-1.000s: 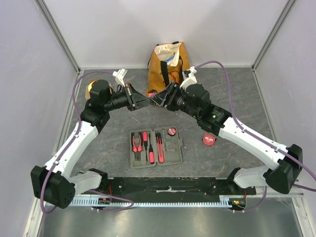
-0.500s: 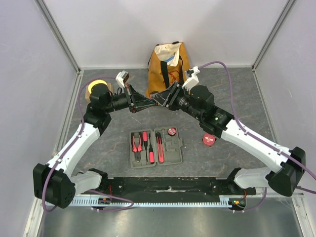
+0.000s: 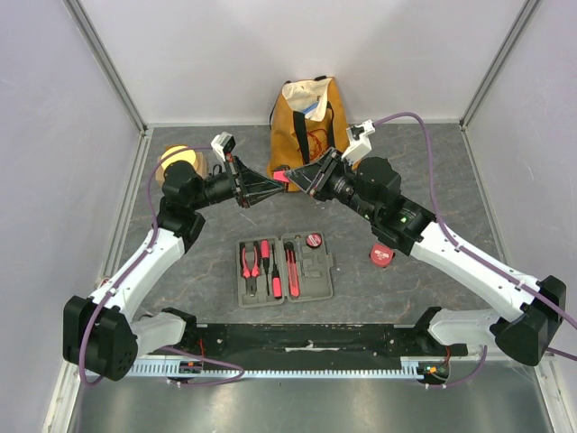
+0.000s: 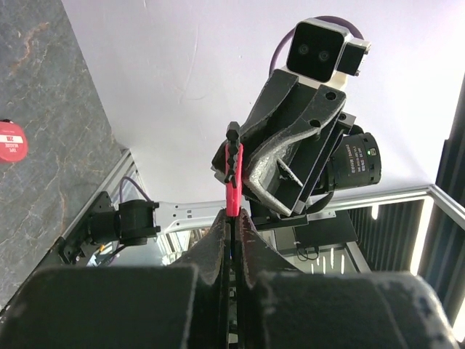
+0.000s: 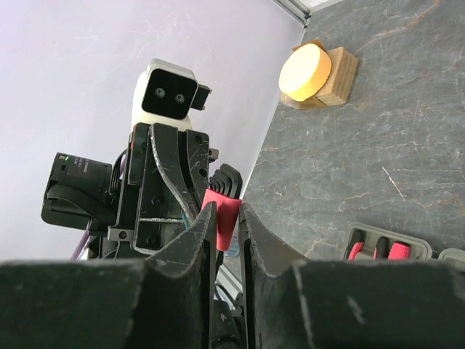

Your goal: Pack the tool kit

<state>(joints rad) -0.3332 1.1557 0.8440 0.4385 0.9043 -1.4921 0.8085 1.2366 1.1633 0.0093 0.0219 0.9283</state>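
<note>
The dark-grey tool case lies open on the table, with red-and-black pliers and screwdrivers in its slots; its corner shows in the right wrist view. My left gripper and right gripper meet tip to tip in the air above and behind the case. Both are shut on a small red holder of black hex keys. The left jaws pinch the holder by its thin edge. The right jaws clamp its red body.
A mustard tote bag stands at the back wall. A yellow-topped tan block sits at the back left, also in the right wrist view. A round red item lies right of the case, and another sits at the case's top edge.
Both grippers have shifted up and slightly right while staying together. The right gripper has closed, and the red hex key holder now shows between the tips.
</note>
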